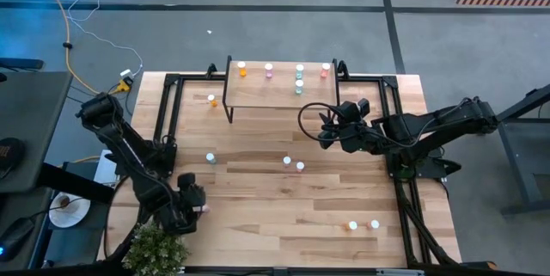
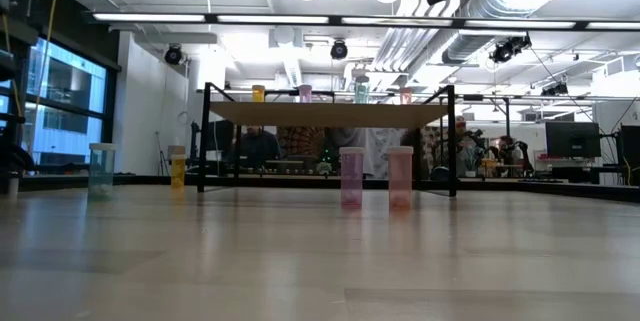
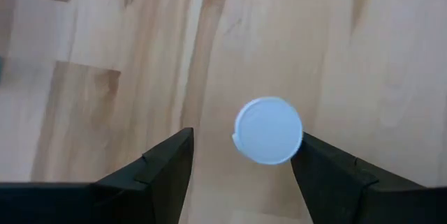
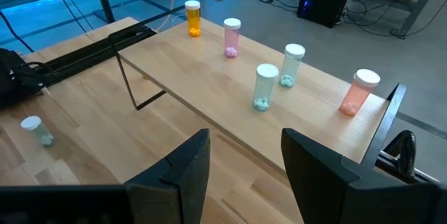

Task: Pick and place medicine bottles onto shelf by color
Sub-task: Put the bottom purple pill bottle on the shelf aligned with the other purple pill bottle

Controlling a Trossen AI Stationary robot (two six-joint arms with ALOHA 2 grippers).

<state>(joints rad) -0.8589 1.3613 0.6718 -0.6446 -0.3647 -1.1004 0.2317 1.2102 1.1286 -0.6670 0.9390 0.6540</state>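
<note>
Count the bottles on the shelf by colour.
orange bottle: 1
pink bottle: 1
teal bottles: 2
red bottle: 1
Total on the shelf: 5

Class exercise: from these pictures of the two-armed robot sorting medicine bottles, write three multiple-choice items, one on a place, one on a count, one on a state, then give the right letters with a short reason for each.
1. Where is the left gripper?
A. Over the shelf
B. Low over the table's near left part, by a plant
C. Off the table on the right

2. How many bottles stand on the shelf?
A. Two
B. Five
C. Nine

3. How do the left gripper's fingers stand around the white-capped bottle?
A. Open, the bottle between them
B. Shut with nothing between them
C. Holding the bottle up high over the shelf

Answers: 1 B, the high view shows it beside the plant. 2 B, the right wrist view shows one orange, one pink, two teal, one red. 3 A, the left wrist view shows a gap on one side of the cap.
</note>
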